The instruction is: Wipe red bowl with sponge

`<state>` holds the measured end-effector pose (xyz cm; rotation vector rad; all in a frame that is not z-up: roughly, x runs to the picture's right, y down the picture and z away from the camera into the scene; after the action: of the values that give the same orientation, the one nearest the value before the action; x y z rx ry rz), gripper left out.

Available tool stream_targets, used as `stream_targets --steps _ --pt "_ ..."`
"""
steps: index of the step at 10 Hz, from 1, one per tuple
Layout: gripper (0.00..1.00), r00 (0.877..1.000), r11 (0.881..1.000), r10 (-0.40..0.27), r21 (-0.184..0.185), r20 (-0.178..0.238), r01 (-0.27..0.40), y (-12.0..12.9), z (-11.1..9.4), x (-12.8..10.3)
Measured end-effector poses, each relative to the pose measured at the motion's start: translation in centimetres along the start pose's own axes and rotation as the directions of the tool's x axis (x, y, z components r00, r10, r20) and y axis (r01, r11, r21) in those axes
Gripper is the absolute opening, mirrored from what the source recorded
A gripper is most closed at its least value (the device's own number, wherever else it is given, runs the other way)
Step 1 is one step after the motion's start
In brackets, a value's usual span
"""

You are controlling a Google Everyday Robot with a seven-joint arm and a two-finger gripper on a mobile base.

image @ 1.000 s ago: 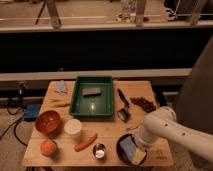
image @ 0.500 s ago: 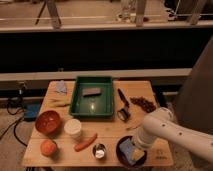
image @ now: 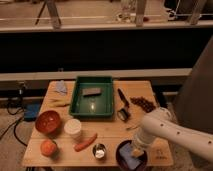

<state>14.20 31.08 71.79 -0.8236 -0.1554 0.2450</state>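
The red bowl [image: 48, 122] sits at the table's left side, empty and upright. The sponge [image: 128, 151], a light blue-grey pad, lies inside the dark maroon bowl [image: 121, 159] at the front right. My gripper [image: 136, 149] hangs from the white arm [image: 160, 129] that comes in from the right. It is down at the dark bowl, right at the sponge's right edge, and partly hides it. The gripper is far to the right of the red bowl.
A green tray [image: 80, 107] at table centre holds a dark grey block [image: 91, 91]. A white cup [image: 73, 128], an orange sausage-like piece [image: 85, 142] and a small metal cup [image: 99, 151] lie between the bowls, and an orange fruit [image: 48, 147] lies in front of the red bowl. A brush [image: 122, 106] and dark red bits [image: 144, 104] lie right of the tray.
The arm has moved slightly down over the dark bowl. The dark bowl has shifted slightly towards the front; nothing else on the table has moved.
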Motion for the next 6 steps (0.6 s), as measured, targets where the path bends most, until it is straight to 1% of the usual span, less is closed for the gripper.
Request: stream_targets --steps 1,2,3,4,6 --pt "0.18 1.000 1.000 0.002 -0.001 -0.001 -0.002 -0.02 0.07 0.01" --pt "0.06 1.000 1.000 0.009 -0.002 -0.003 -0.009 -0.04 0.15 0.06" --pt "0.02 1.000 1.000 0.020 -0.003 -0.005 -0.020 -0.04 0.20 0.10" --pt "0.00 1.000 1.000 0.026 -0.003 -0.007 -0.026 -0.06 0.09 0.14" --pt "0.00 0.999 0.999 0.031 -0.004 -0.003 -0.031 -0.07 -0.24 0.04"
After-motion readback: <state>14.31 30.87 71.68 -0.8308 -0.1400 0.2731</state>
